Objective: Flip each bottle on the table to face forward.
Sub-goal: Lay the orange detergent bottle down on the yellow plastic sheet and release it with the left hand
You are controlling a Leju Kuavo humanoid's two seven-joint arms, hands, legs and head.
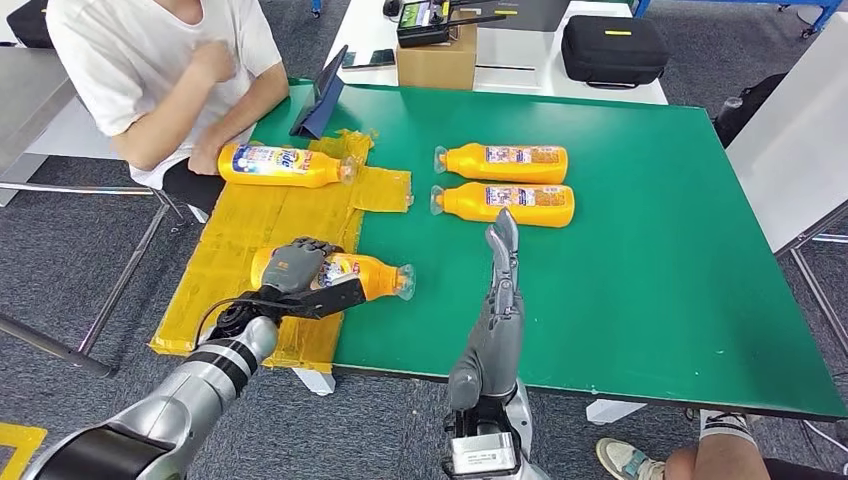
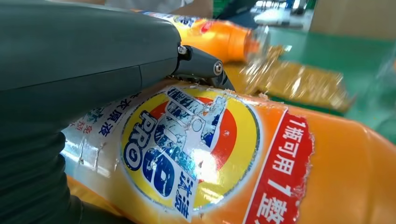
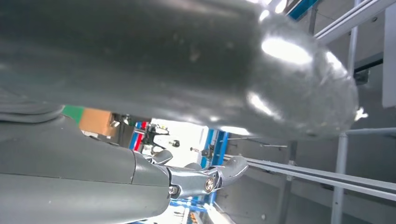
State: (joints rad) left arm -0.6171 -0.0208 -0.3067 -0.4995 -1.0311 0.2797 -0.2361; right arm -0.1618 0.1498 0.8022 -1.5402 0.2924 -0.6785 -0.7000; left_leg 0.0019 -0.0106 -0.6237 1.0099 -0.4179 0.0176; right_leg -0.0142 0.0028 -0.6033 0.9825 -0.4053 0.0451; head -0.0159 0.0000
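Left hand: the left hand [image 1: 298,262] lies over the near orange detergent bottle [image 1: 352,274], fingers curled round its body — gripping it.
Near bottle: on its side at the edge of the yellow taped sheet [image 1: 250,240], clear cap toward the green table [image 1: 640,250]; the left wrist view shows its round blue-and-yellow label [image 2: 187,144] turned toward that camera.
Right hand: the right hand [image 1: 503,262] is raised edge-on above the table, fingers straight and close together, holding nothing.
Paired bottles: two orange bottles [image 1: 505,162] [image 1: 506,204] lie side by side mid-table, caps pointing left.
Far bottle: a fourth bottle [image 1: 285,166] lies on the yellow sheet — a person's hand [image 1: 206,160] rests at its base.
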